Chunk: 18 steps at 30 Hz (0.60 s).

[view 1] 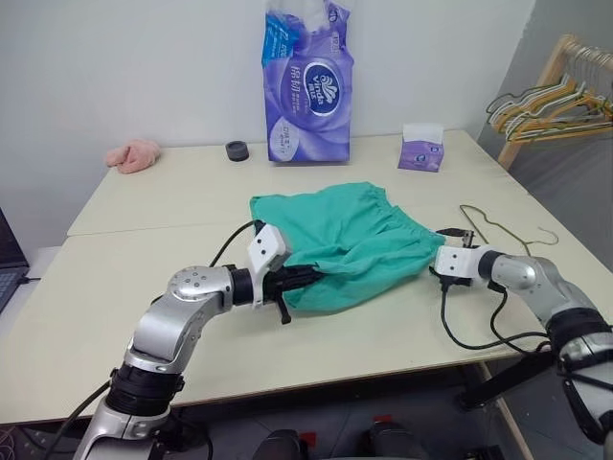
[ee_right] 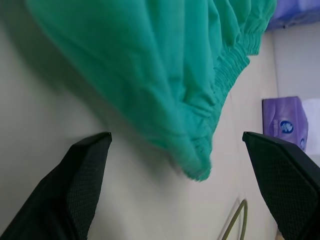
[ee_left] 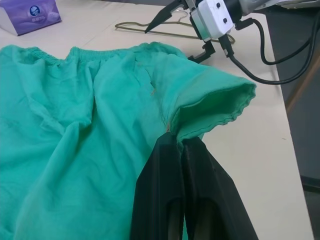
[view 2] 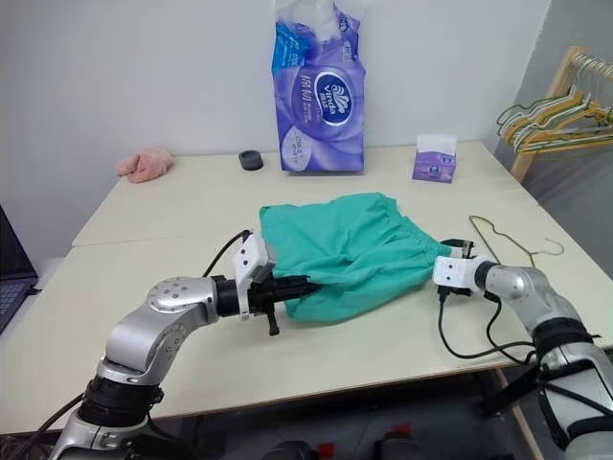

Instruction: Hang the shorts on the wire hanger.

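Shorts (view 1: 347,244), tissue pack (view 1: 306,81), pink cloth (view 1: 134,154)

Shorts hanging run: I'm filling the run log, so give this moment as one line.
left gripper: shut on shorts leg hem | right gripper: open, at waistband corner | wire hanger: flat on table, untouched

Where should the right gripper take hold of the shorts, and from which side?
Probably the gathered waistband corner of the shorts, come at from the robot's right, low over the table. That thick edge lies between the open right gripper's fingers, and the left gripper pinches a leg hem opposite.
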Each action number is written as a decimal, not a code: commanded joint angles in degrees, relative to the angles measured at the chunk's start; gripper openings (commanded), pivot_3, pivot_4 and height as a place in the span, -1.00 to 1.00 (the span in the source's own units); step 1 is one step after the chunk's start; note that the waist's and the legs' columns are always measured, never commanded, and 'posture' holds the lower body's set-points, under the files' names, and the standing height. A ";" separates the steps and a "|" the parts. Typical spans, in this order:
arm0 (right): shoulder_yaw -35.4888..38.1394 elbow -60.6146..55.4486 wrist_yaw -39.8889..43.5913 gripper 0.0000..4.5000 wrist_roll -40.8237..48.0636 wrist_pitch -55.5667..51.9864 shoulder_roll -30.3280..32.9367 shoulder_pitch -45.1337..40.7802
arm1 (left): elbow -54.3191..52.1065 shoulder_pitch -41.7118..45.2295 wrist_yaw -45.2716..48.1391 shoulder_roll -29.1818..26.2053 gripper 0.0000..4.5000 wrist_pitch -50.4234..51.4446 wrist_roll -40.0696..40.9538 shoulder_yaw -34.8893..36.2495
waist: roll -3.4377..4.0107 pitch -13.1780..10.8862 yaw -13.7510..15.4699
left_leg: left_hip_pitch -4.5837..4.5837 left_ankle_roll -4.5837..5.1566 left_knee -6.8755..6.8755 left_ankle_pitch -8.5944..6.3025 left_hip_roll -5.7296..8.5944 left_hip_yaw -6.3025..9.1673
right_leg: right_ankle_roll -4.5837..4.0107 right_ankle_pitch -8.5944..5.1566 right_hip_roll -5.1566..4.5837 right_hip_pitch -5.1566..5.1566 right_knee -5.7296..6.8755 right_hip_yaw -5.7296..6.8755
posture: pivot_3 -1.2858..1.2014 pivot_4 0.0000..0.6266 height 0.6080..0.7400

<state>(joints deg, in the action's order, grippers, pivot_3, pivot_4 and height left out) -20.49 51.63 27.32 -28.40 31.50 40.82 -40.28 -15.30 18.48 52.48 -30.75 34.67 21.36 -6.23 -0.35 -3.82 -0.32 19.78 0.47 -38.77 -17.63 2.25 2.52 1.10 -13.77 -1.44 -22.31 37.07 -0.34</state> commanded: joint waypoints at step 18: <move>-0.81 -16.41 5.51 -0.99 -0.16 4.11 7.11 4.91 | -1.20 -8.70 7.19 -11.98 -1.00 -6.73 -3.55 -3.43 | 0.02 0.00 0.17 | 0.00 0.04 0.05 -0.02 -0.03 -0.13 | -0.02 -0.01 0.00 -0.11 0.02 -0.15 | 0.05 -0.90 1.00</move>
<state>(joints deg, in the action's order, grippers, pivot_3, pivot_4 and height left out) -23.06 41.95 27.94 -31.52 37.68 45.69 -37.80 -15.33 10.94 57.58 -40.63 29.27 18.49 -9.58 -0.33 -3.82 -0.14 19.79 0.51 -38.70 -17.65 2.21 2.40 1.08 -13.79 -1.44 -22.42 37.07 -0.48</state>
